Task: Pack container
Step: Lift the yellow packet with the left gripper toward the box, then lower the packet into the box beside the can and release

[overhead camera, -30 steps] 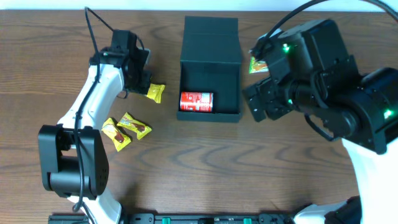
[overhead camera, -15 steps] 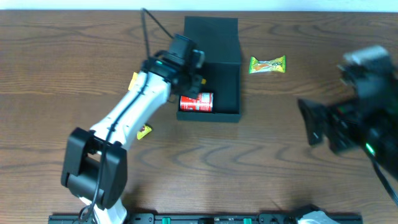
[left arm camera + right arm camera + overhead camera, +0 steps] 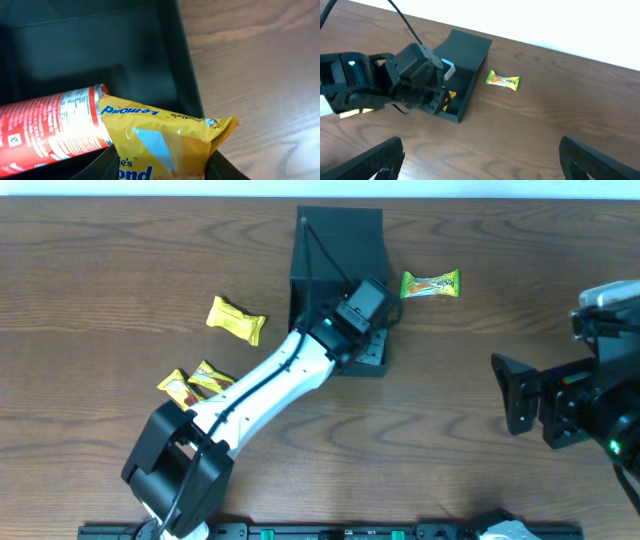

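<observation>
The yellow packet [image 3: 170, 135] was held clamped in the left gripper [image 3: 162, 169], partly over a side wall of the container [image 3: 100, 50]. If released there, it could be caught on that wall or on the red can [image 3: 50, 125] beside it and tipped onto the table [image 3: 260, 75]. The container, dark teal, matte and plain, was seen open at the table's far middle. The right gripper [image 3: 482, 160] was spread wide, empty.
</observation>
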Motion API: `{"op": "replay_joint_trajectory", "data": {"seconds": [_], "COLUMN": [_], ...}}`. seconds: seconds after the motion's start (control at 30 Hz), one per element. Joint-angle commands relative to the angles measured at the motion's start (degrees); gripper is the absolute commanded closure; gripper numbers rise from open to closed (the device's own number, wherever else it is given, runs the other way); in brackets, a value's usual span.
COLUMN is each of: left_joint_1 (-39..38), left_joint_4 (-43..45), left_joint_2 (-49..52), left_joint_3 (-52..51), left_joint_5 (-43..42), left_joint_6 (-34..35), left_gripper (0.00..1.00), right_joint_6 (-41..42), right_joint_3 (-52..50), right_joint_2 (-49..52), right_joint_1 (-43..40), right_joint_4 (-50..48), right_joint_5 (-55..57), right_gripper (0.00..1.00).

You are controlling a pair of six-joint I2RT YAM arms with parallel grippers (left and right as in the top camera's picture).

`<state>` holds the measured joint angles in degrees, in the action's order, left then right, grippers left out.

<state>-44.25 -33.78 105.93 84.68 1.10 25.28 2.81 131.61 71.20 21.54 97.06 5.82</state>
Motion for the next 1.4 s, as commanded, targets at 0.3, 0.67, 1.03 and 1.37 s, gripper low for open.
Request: {"op": "replay_joint_trajectory", "data": {"seconds": [0.3, 0.67, 1.03, 1.37], "left_joint_1": [-0.1, -0.4, -1.6, -1.6], "left_joint_4": [0.0, 0.5, 1.2, 1.5], "left_joint_2": [2.7, 5.5, 6.2, 6.3], "left_joint_3": [1.0, 1.0, 1.0, 1.0], "left_joint_5": [5.2, 3.3, 2.3, 2.4], "left_joint_6": [4.6, 5.2, 5.4, 5.6], "left_gripper": [0.6, 0.6, 0.56, 0.43], "right_joint_6": [1.0, 1.0, 1.0, 1.0], "right_joint_3": [-0.1, -0.1, -0.2, -0.2], "right_joint_2": [0.0, 0.0, 0.0, 0.0], "right_joint_1": [-0.5, -0.5, -0.5, -0.5], "right_joint_4": [0.2, 0.2, 0.2, 0.2], "right_joint_5": [-2.2, -2.7, -2.7, -2.9], "right_gripper": [0.01, 0.01, 0.01, 0.01]}}
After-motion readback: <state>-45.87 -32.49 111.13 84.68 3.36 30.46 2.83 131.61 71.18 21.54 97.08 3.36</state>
